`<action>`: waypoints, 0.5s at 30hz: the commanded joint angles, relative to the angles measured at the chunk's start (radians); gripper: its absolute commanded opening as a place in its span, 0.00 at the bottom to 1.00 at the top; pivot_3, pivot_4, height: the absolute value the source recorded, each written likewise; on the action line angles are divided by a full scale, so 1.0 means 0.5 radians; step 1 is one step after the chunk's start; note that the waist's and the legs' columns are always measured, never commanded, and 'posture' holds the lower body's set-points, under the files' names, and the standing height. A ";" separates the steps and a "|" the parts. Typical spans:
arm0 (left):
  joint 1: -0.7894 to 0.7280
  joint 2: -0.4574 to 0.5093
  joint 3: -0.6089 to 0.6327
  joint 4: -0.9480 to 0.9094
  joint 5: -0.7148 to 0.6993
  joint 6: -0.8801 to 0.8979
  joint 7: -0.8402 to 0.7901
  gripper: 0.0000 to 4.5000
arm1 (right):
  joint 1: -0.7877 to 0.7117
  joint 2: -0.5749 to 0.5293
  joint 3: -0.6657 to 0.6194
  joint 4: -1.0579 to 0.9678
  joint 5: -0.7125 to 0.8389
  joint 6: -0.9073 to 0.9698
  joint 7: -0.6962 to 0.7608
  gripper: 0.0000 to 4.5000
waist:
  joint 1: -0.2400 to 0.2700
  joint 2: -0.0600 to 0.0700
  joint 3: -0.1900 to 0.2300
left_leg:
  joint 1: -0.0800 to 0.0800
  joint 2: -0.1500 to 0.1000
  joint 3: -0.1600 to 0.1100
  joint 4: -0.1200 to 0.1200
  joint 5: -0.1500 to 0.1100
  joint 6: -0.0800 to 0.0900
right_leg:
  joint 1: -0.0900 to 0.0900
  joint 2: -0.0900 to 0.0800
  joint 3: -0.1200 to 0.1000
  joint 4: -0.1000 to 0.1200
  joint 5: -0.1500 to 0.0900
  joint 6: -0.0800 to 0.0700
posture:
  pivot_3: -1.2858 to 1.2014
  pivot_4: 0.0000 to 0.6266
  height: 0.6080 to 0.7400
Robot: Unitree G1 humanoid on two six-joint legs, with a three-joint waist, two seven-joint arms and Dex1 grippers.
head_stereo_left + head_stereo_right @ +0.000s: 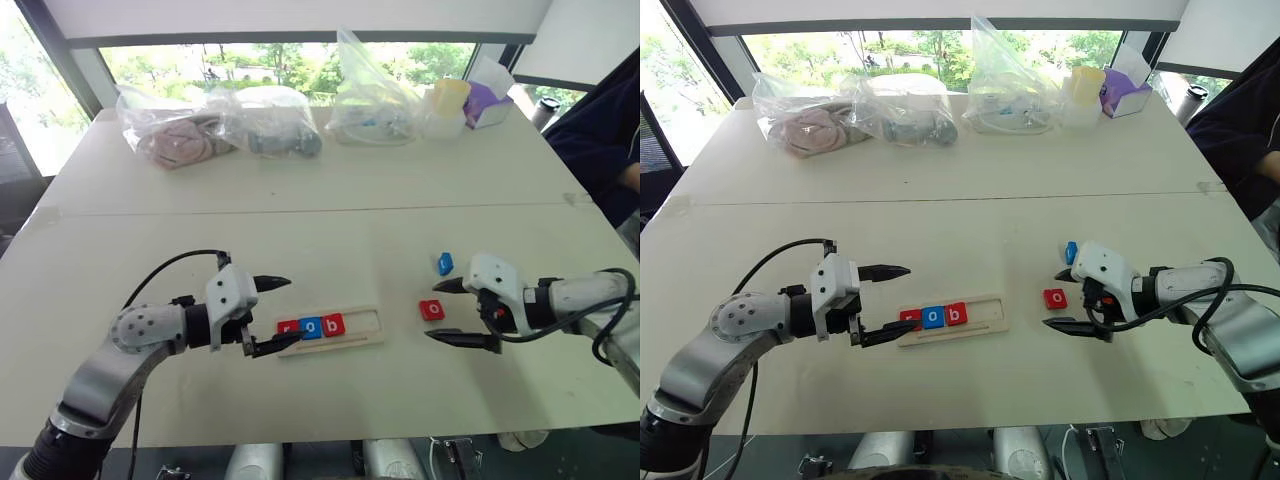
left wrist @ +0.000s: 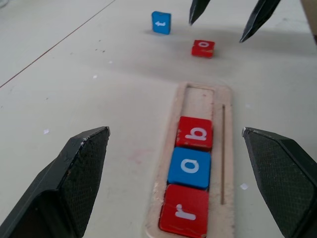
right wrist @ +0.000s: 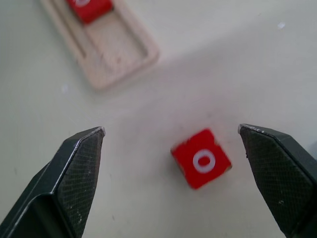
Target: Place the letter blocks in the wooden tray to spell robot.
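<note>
Right wrist view: right pincer (image 3: 171, 141) spread, tilted down over red o block (image 3: 201, 158) (left pincer (image 1: 278, 314) spread too).

bare table (image 1: 400, 250) around loose red block (image 1: 431, 310), tray (image 1: 365, 322) right end vacant

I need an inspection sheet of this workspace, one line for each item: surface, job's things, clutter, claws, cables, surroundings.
Surface: pale white table, a seam running across it.
Job's things: long pale-wood tray holds red r block, blue o block and red b block, side by side; its other end is free. Red o block and blue t block lie on the table, outside the tray.
Clutter: clear plastic bags, yellow cup, purple box along the far edge.
Claws: left claw open at the tray's r end; right claw open around the red o block.
Cables: black cable on the left arm.
Surroundings: windows behind; a person's dark sleeve.
</note>
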State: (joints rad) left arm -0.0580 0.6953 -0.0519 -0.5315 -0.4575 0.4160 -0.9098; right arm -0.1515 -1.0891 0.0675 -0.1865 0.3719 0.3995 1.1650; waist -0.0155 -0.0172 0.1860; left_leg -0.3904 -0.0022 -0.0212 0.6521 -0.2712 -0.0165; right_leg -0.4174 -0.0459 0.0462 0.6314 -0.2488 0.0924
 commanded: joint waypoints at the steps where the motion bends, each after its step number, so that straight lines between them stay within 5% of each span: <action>1: 0.002 0.019 0.095 -0.089 -0.092 -0.008 -0.020 1.00 | -0.151 0.069 0.051 0.234 -0.115 -0.270 0.144 0.99 | -0.005 0.000 0.000 | 0.001 0.000 0.000 0.000 0.000 0.000 | 0.000 0.000 0.000 0.001 0.000 0.000 | 0.52 0.24 1.00; 11: 0.020 0.050 0.125 -0.095 -0.094 -0.012 -0.026 1.00 | -0.334 0.264 0.163 0.649 -0.312 -0.526 0.265 0.99 | 0.007 0.001 0.000 | 0.001 -0.001 -0.007 0.000 0.000 0.000 | 0.001 -0.001 0.000 0.001 0.002 0.001 | 0.52 0.24 1.00; 15: 0.025 0.056 0.129 -0.100 -0.089 -0.010 -0.022 1.00 | -0.327 0.293 0.173 0.669 -0.357 -0.565 0.273 0.70 | 0.006 0.001 0.000 | 0.004 -0.001 -0.009 0.001 0.000 0.000 | 0.005 -0.001 0.000 0.001 0.001 0.000 | 0.52 0.24 1.00</action>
State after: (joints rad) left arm -0.0467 0.7126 -0.0143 -0.5501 -0.4914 0.4205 -0.9205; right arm -0.3153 -0.9502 0.1534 0.1447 0.2044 0.1285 1.2907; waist -0.0127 -0.0167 0.1858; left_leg -0.3881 -0.0025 -0.0259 0.6526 -0.2712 -0.0166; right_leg -0.4145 -0.0463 0.0459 0.6321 -0.2481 0.0924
